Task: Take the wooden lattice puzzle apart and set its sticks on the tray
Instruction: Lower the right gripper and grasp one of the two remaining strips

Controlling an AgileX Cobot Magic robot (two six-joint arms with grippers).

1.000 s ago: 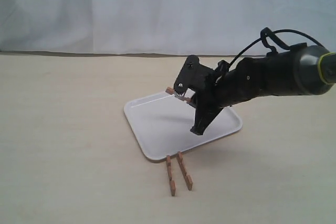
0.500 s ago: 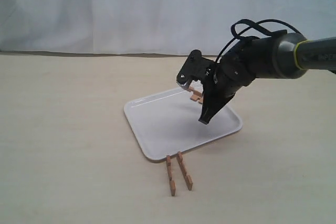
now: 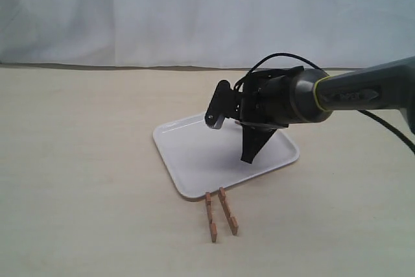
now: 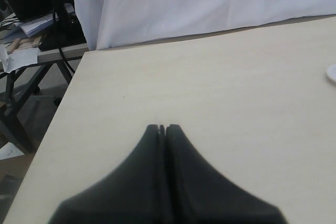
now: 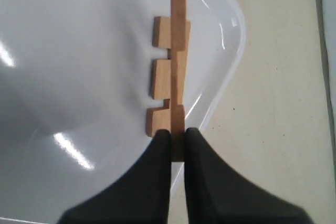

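The right end effector (image 5: 177, 141) clamps the sticks (image 5: 177, 61) above the tray (image 5: 79, 51); the left end effector (image 4: 163, 129) is closed, empty.

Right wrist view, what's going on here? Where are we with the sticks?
The right hand is shut on one stick, held edge-on over the tray. A notched stick lies against it; gripped or not, I cannot tell. Two more sticks lie on the table just off the tray's camera-side edge. The left hand is shut, empty, over the table.
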